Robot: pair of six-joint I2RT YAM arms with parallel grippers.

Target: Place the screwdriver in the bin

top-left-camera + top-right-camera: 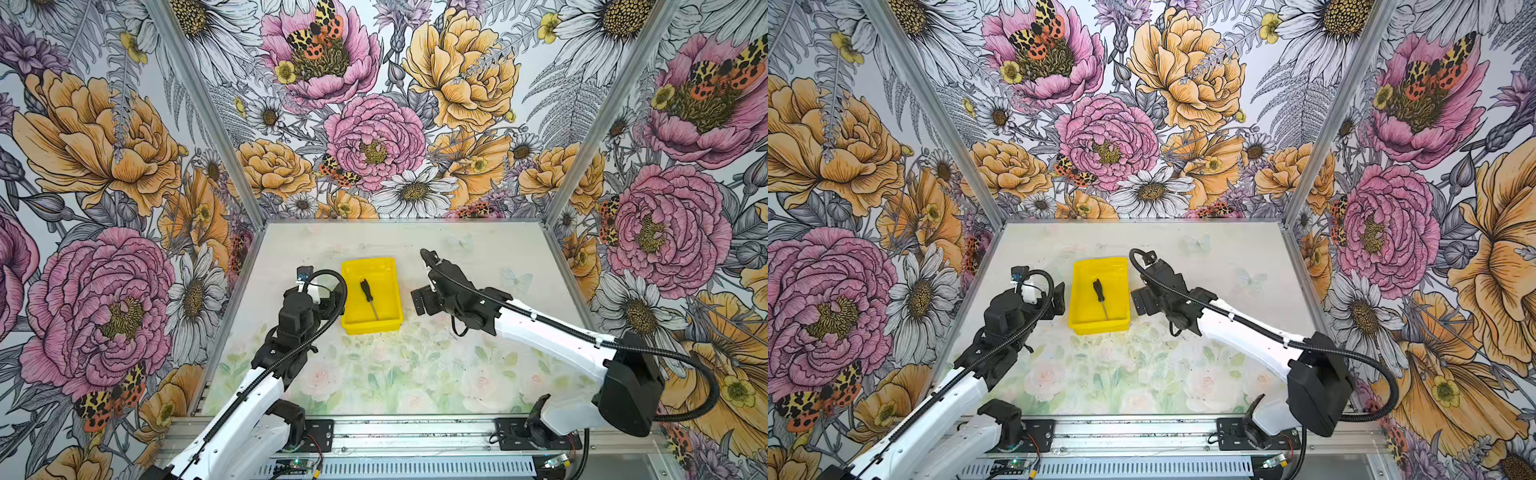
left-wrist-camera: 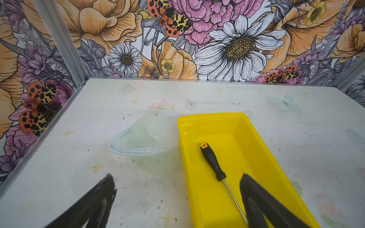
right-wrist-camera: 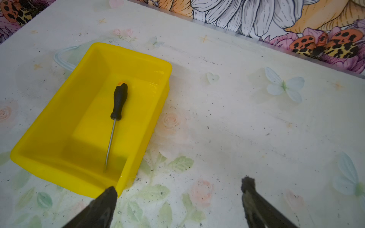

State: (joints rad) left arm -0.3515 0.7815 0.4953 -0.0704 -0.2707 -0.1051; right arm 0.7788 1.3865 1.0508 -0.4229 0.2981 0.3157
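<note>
Screwdriver (image 3: 119,101) lies in bin (image 3: 49,122); both tools flank it, empty

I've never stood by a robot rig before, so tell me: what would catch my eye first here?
Probably the bright yellow bin in the middle of the pale table, with a black-handled screwdriver lying flat inside it. Two black-and-white arms flank it, the left gripper and right gripper both with jaws spread and empty. Huge painted flowers cover the walls all around.
</note>
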